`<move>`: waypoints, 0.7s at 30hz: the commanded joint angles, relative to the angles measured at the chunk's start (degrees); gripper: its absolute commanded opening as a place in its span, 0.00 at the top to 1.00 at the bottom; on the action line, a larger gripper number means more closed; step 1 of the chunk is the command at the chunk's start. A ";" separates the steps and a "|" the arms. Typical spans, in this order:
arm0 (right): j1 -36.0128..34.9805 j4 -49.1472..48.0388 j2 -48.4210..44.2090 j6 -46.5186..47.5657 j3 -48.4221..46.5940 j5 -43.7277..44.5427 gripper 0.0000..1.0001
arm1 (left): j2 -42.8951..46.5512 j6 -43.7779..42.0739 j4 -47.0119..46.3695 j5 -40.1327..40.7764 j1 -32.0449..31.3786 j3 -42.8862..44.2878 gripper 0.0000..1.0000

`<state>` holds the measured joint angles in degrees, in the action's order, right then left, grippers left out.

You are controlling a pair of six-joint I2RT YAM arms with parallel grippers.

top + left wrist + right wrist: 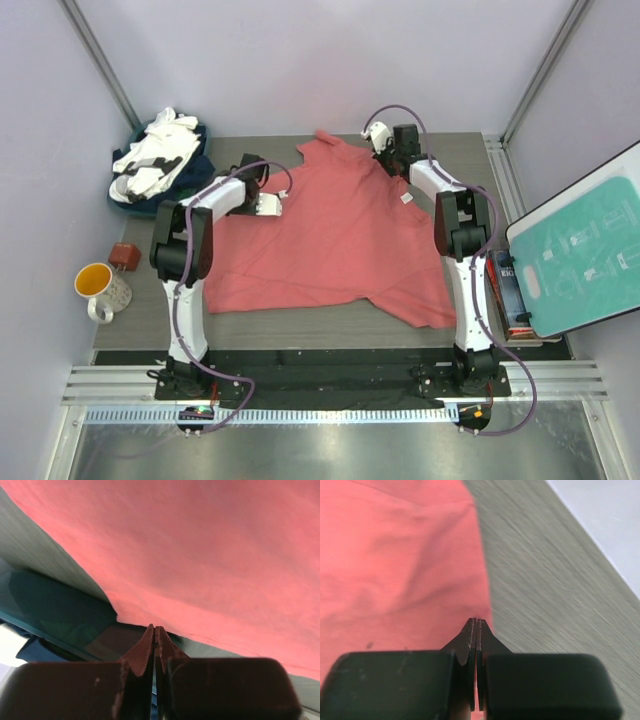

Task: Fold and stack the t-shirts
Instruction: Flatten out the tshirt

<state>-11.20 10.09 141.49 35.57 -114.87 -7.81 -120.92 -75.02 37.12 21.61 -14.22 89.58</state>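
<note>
A coral-red t-shirt (340, 240) is lying spread open and a little rumpled across the middle of the grey table (300, 332), its small white neck tag (406, 198) showing near its right side. The left gripper (266, 205) is hovering low at the shirt's left edge with its jaws pressed tight together, the tips just at the hem; I cannot tell whether any cloth is caught between them. The right gripper (380, 140) is sitting at the shirt's far right corner, by the shoulder, its jaws likewise closed flat against each other right on the cloth's border, with bare table running off beside it. Well off to the far left of the shirt, a heap of white and navy t-shirts (160, 165) is lying bunched up and unfolded. Nearer, to the left of the shirt, an orange-lined mug (100, 290) is standing upright, and off to its right a teal board (590, 245) is leaning.
</note>
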 commanded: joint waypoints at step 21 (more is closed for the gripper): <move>5.58 -12.72 -2.88 -0.15 1.85 15.90 0.99 | -5.20 -4.97 -18.14 6.69 -1.95 6.22 1.00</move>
<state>-5.26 1.17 143.11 38.50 -112.16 6.04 -127.92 -81.41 22.52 26.06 -16.12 93.84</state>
